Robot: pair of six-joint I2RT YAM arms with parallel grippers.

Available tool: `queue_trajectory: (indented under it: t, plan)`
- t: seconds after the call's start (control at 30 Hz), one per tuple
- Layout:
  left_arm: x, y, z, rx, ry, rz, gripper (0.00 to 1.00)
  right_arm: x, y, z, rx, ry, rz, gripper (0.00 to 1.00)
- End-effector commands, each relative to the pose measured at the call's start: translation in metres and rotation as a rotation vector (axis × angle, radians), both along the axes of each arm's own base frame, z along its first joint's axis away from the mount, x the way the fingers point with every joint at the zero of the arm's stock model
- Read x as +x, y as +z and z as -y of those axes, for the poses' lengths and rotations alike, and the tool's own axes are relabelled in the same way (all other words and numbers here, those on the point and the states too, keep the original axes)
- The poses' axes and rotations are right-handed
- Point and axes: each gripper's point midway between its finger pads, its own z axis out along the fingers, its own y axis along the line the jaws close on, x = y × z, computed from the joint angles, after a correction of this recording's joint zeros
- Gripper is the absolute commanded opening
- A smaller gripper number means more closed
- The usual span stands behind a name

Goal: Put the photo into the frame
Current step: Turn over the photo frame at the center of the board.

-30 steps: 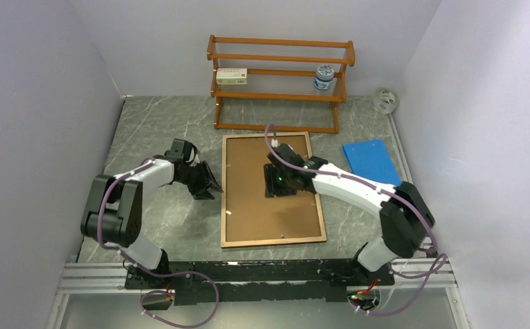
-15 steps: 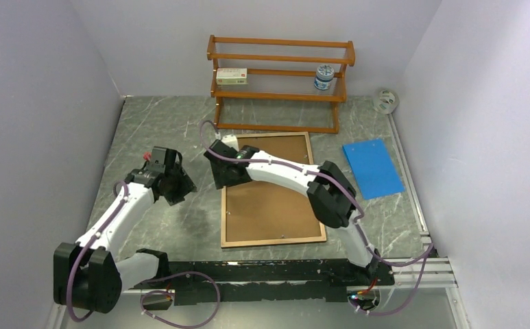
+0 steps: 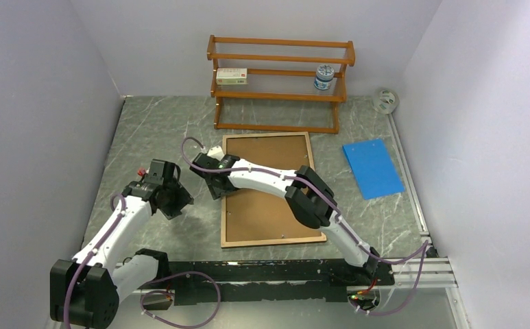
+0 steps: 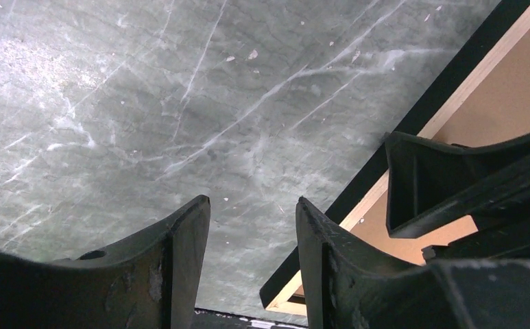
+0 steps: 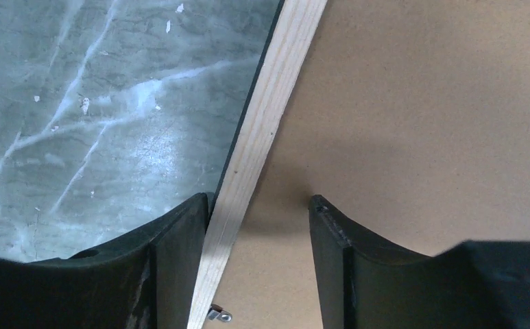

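Note:
The frame point(image 3: 223, 223) lies face down on the marble table, its wood-brown back rail and brown backing board point(image 3: 272, 205) facing up. The photo is not in view. My right gripper point(image 3: 214, 182) is open at the frame's left edge. In the right wrist view the right gripper point(image 5: 259, 199) straddles the pale wood rail point(image 5: 275, 89), one finger over the table and one over the board point(image 5: 440, 103). My left gripper point(image 3: 177, 199) is open and empty over bare table just left of the frame. In the left wrist view the left gripper point(image 4: 252, 200) is near the frame's black edge point(image 4: 423, 103).
A wooden shelf rack point(image 3: 279, 75) stands at the back with a white box point(image 3: 231, 76) and a small jar point(image 3: 324, 77). A blue sheet point(image 3: 371, 168) lies right of the frame. A tape roll point(image 3: 385, 100) sits at the back right. A small metal clip point(image 5: 219, 315) sits on the rail.
My right gripper has swung left from the middle of the backing board to the frame's left edge. My left gripper has drawn back left, away from the frame.

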Motion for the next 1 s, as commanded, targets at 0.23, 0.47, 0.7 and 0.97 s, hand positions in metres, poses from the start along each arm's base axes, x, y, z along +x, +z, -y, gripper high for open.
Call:
queue_trajectory:
  t: [0.23, 0.47, 0.7, 0.97]
  plan:
    - [0.006, -0.008, 0.016, -0.089, -0.03, 0.024, 0.54, -0.016, 0.01, 0.014, -0.009, -0.048, -0.067, 0.3]
    - [0.005, -0.006, 0.054, -0.283, -0.17, 0.084, 0.55, -0.038, 0.013, 0.013, 0.074, -0.11, -0.196, 0.13]
    - [-0.007, 0.005, 0.097, -0.533, -0.376, 0.143, 0.61, -0.031, 0.065, -0.013, 0.335, -0.161, -0.205, 0.05]
    - [-0.019, 0.037, 0.127, -0.782, -0.525, 0.276, 0.67, -0.025, 0.137, -0.018, 0.543, -0.168, -0.205, 0.03]
